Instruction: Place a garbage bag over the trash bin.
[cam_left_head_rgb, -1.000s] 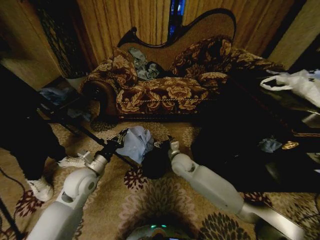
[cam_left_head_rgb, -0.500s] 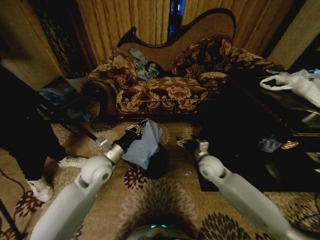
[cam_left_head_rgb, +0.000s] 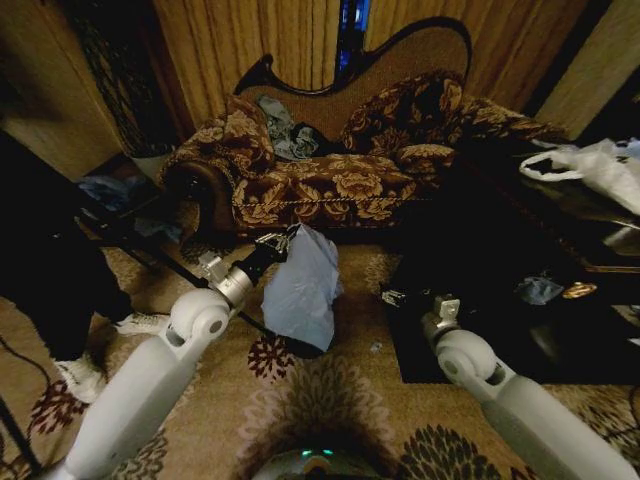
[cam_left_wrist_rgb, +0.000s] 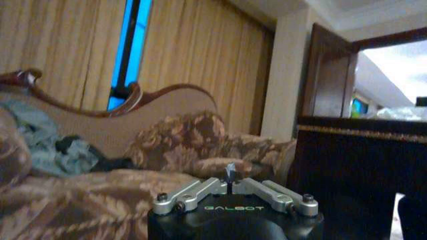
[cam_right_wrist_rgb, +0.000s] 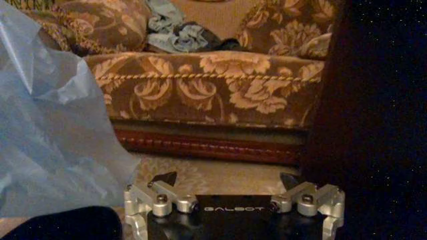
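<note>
— Where do your arms stand?
— Your left gripper (cam_left_head_rgb: 281, 243) reaches forward and up over the carpet (cam_left_head_rgb: 330, 380); your right gripper (cam_left_head_rgb: 397, 297) sits lower, apart, beside the dark table (cam_left_head_rgb: 560, 260).
— What lies around them?
— The sofa (cam_left_head_rgb: 320, 185) stands beyond both. The trash bin (cam_right_wrist_rgb: 60, 225) is below your left jaws, largely hidden behind the bag.
— And the jaws?
— Your left jaws pinch the garbage bag (cam_left_head_rgb: 302, 285) by its top edge; it hangs beneath them. Your right jaws stand wide, holding nothing.
</note>
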